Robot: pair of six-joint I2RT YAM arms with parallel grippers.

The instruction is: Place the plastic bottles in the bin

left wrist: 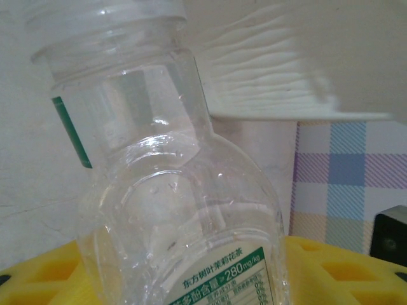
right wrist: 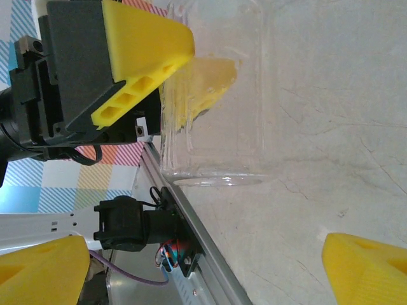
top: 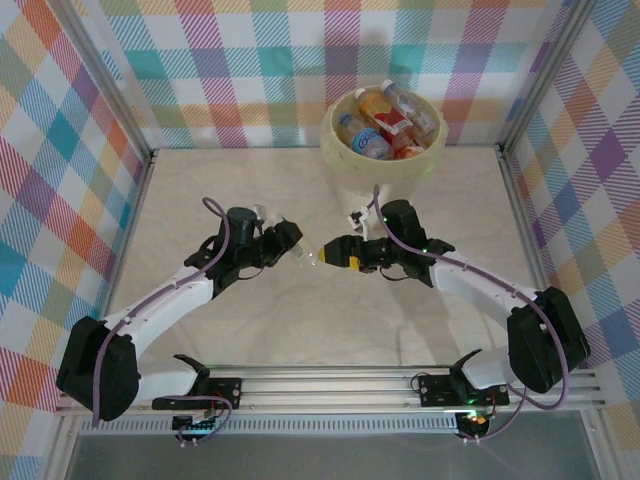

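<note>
Clear plastic marks the bottle (left wrist: 184, 210), which carries a green-and-white label and is clenched between the yellow fingers (left wrist: 343, 273) of the left end effector (top: 299, 249). From above, this bottle shows near the middle of the pale surface (top: 300, 335), between the two arms. The right end effector (top: 328, 254) faces it from the other side, just beside it. The right wrist view has that end effector's own yellow fingers (right wrist: 365, 270) spread wide and released, with the bottle's base ahead of them and nothing between them. In the same view the left end effector's fingers press the bottle from both sides, one seen through the clear wall.

Well apart, at the far edge of the surface against the checked wall, stands the cream bin (top: 332, 135). Several bottles (top: 385, 125) with red, blue and orange labels lie piled inside it.
</note>
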